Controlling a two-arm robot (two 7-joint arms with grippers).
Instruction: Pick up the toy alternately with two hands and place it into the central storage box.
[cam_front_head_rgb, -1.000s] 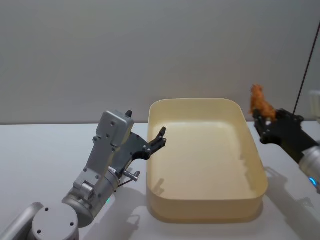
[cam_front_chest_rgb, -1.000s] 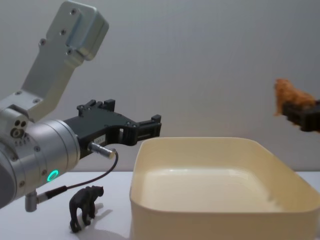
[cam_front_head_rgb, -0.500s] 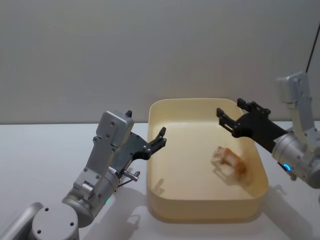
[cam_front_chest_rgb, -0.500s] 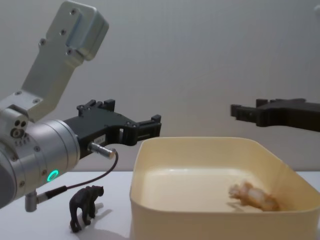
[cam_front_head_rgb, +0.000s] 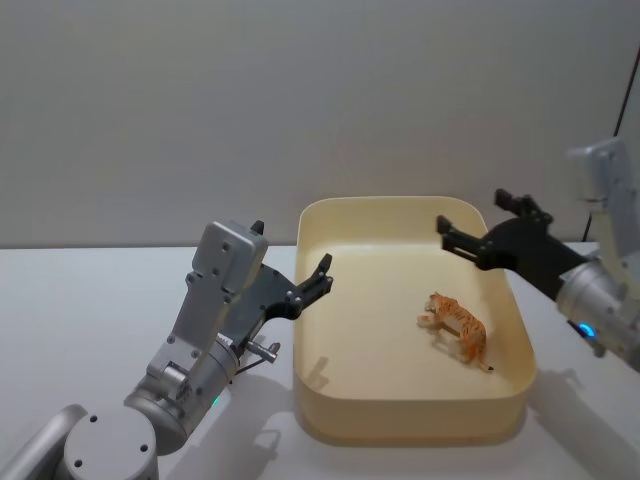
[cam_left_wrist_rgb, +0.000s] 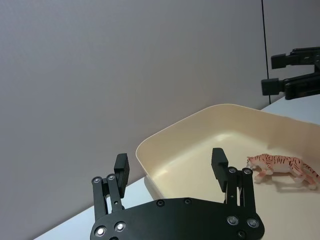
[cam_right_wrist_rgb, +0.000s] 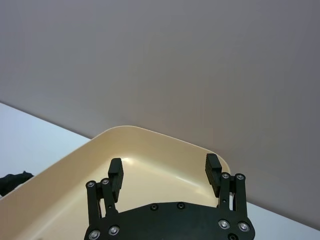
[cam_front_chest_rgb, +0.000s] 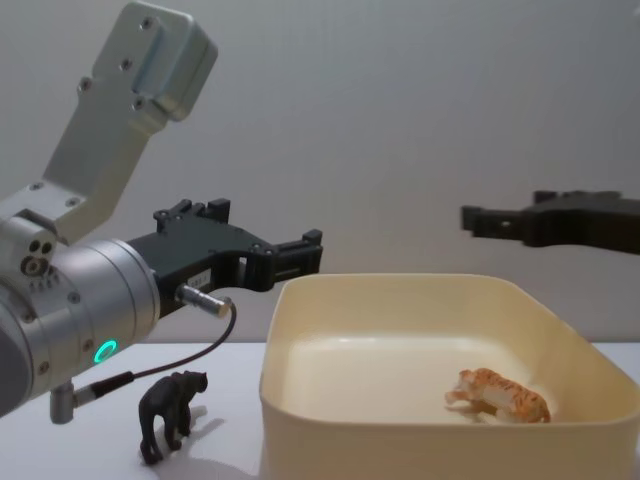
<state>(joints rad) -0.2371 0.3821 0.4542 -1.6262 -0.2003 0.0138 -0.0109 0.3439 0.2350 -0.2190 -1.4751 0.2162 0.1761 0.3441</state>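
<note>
**Right gripper** (cam_front_head_rgb: 470, 218): mine, jaws wide apart, holding nothing. It hangs above the far right corner of the storage box (cam_front_head_rgb: 410, 420).

**Left gripper** (cam_front_head_rgb: 318, 277): mine, jaws also spread and empty. It is above the box's left rim, one finger reaching over the inside.

**Tiger toy** (cam_front_head_rgb: 458, 328): orange, striped, on the box floor towards the right wall. I count it as delivered.

**Bear toy** (cam_front_chest_rgb: 170, 410): dark, standing on the table (cam_front_head_rgb: 100, 300) just left of the box and under my left arm. By the alternating rule I judge it the left gripper's turn.

**Handling note:** lift the right gripper clear of the box. Tip the left gripper down over the bear and close across its body, not its legs. Keep the fingers off the box wall and watch the dangling cable.
</note>
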